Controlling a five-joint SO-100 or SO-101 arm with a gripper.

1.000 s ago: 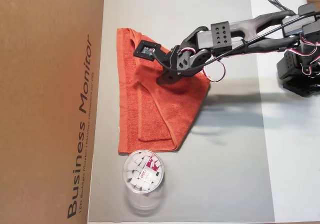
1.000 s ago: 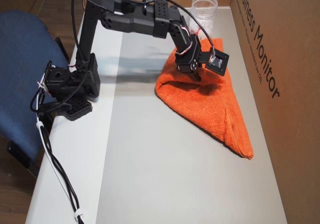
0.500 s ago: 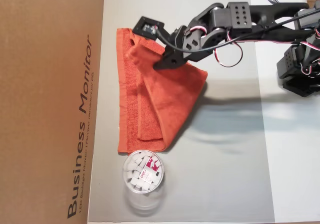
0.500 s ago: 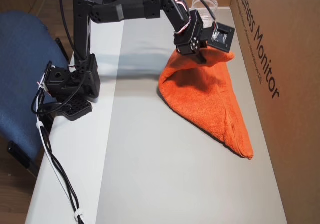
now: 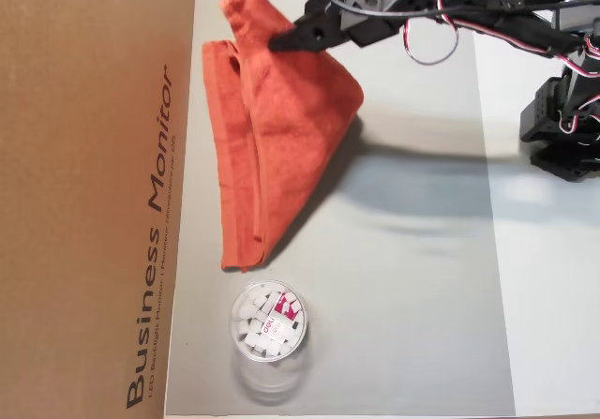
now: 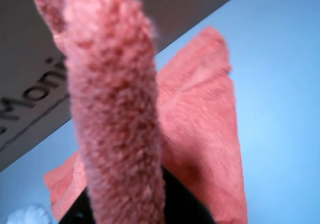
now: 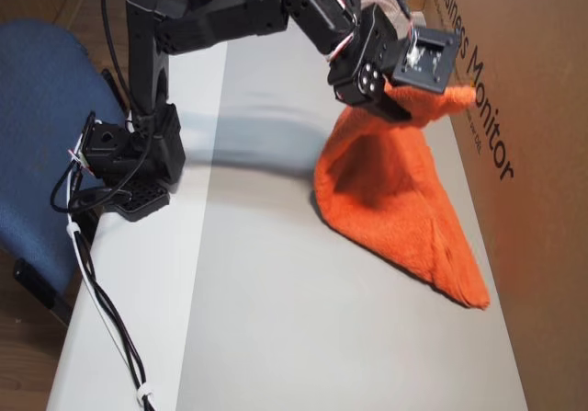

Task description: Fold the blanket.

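Observation:
The blanket (image 5: 281, 128) is an orange-red terry towel, partly folded on the grey mat beside the cardboard box. My gripper (image 5: 281, 40) is shut on a bunched upper part of it and holds that part up off the mat. In the other overhead view the gripper (image 7: 397, 108) is raised, and the blanket (image 7: 395, 199) hangs from it like a tent, its far tip still on the mat. The wrist view shows a thick pinched fold of blanket (image 6: 115, 114) rising from a dark finger (image 6: 180, 206).
A large cardboard box (image 5: 94, 194) walls off the left side in one overhead view and is the box (image 7: 524, 71) on the right in the other. A clear round tub (image 5: 269, 321) of white pieces stands just below the blanket's lower corner. The arm base (image 7: 129, 167) and a blue chair (image 7: 37, 135) are at the table's edge.
The gripper has risen and travelled toward the top of the overhead view with the blanket pinched in it. The cloth has been lifted and drawn along, narrowing its spread on the mat.

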